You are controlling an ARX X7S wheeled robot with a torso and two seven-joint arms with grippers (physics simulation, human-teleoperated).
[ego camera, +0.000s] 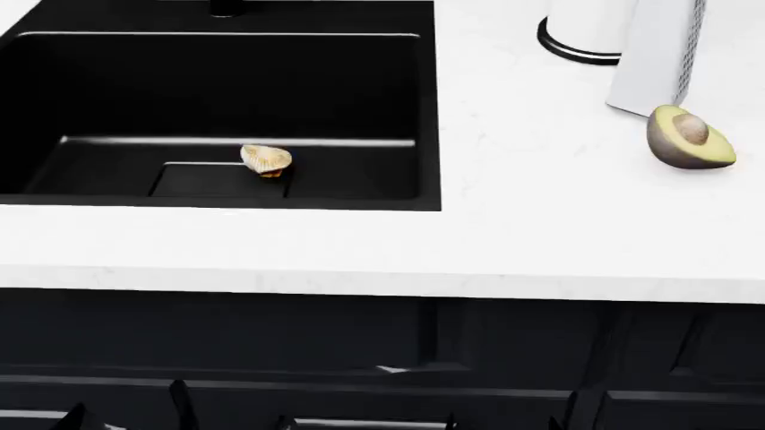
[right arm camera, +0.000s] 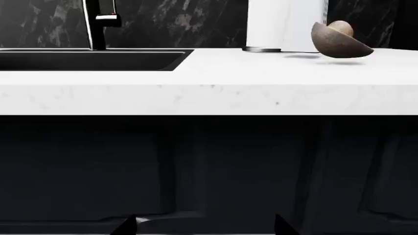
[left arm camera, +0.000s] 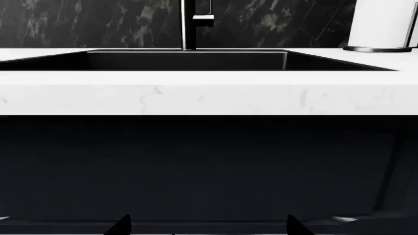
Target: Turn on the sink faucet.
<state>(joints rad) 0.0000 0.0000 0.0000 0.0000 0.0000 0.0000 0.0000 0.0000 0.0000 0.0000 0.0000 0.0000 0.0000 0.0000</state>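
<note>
Two grippers hang low before the dark cabinet front, below the white stone counter (ego camera: 358, 255); we note both finger pairs spread, holding nothing: left gripper (left arm camera: 205, 226), right gripper (right arm camera: 203, 226). Beyond the counter edge lies the deep matte black rectangular sink (ego camera: 428, 116), a pale shell-like scrap (ego camera: 265, 159) on its floor. Behind the sink stands the matte black upright faucet post (left arm camera: 188, 24), axis vertical, lever (left arm camera: 203, 19) sideways. We judge the left arm nearer, almost squarely facing it.

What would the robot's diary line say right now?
stage: approach | left gripper: open, low before cabinet | right gripper: open, low | sink faucet: untouched | sink: holds a shell-like item
</note>
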